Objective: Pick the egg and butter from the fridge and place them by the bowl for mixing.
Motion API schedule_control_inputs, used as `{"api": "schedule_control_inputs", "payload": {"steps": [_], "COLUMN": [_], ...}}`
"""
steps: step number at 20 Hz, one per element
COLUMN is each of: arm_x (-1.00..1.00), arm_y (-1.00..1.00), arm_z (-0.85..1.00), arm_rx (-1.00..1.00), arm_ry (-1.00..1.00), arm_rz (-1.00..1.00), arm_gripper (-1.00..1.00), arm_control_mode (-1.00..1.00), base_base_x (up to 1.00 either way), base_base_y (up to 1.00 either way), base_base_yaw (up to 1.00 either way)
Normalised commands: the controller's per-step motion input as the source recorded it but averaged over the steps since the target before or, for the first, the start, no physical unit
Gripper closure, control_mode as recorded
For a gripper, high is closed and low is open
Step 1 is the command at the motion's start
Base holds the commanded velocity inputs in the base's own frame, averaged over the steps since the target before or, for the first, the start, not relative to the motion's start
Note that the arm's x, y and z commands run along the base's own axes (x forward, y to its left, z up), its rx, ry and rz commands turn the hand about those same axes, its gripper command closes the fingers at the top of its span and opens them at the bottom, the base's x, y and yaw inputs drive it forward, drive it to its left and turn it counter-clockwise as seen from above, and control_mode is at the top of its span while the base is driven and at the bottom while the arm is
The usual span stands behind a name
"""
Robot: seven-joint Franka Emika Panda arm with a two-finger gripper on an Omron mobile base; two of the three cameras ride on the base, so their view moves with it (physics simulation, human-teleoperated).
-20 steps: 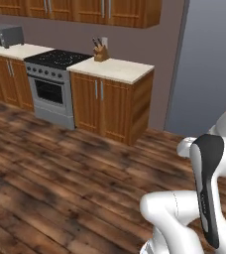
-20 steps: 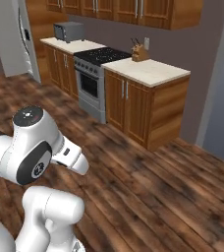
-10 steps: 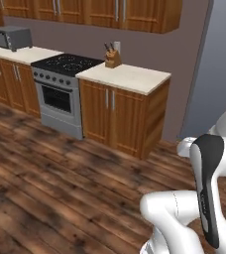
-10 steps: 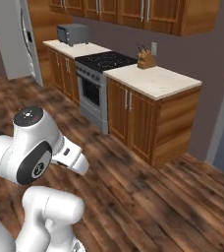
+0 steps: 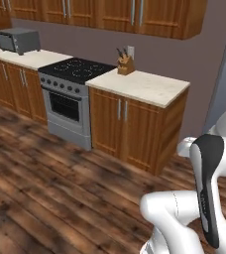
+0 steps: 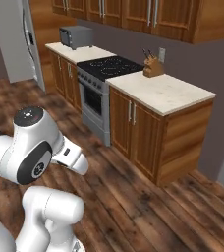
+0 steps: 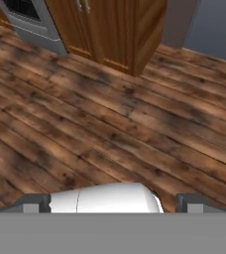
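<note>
Where the wooden floor spreads out before the cabinet run, we find wide open room for moving: bare planks reach from our base up to the cabinet fronts, and in the hand view the floor runs clear to the foot of the end cabinet.

We take the stove as our landmark. To its right stands a wooden cabinet with a pale bench on top; the bench ends in a square corner that juts out towards the open floor. To the stove's left a second stretch of bench carries on along the wall. Above the stove hangs a row of wooden wall cabinets.

Far beyond the stove's left side, in the right base view, we see the tall grey fridge standing at the end of the cabinet run, one of its doors open and a dark handle on its front. Egg, butter and bowl we cannot make out.

On the left bench sits a grey microwave. On the right bench, close to the stove and against the wall, stands a knife block.

Our jaws stand fully apart over the floor, holding nothing and touching nothing.
</note>
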Motion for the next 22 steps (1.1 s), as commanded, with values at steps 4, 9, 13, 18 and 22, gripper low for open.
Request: {"api": "schedule_control_inputs", "payload": {"steps": [4, 9, 13, 18, 22], "arm_x": [0.00, 0.00, 0.00, 0.00, 0.00], "arm_y": [0.00, 0.00, 0.00, 0.00, 0.00], "arm_z": [0.00, 0.00, 0.00, 0.00, 0.00], "arm_rx": [0.00, 0.00, 0.00, 0.00, 0.00], "arm_ry": [0.00, 0.00, 0.00, 0.00, 0.00], "arm_rz": [0.00, 0.00, 0.00, 0.00, 0.00], "arm_gripper": [-1.00, -1.00, -1.00, -1.00, -1.00], "arm_control_mode": [1.00, 1.00, 1.00, 1.00, 1.00], "base_base_x": [0.84, 0.81, 0.76, 0.77, 0.77], "base_base_y": [0.09, 0.08, 0.07, 0.08, 0.09], "base_base_yaw": [0.26, 0.38, 0.46, 0.45, 0.44]}}
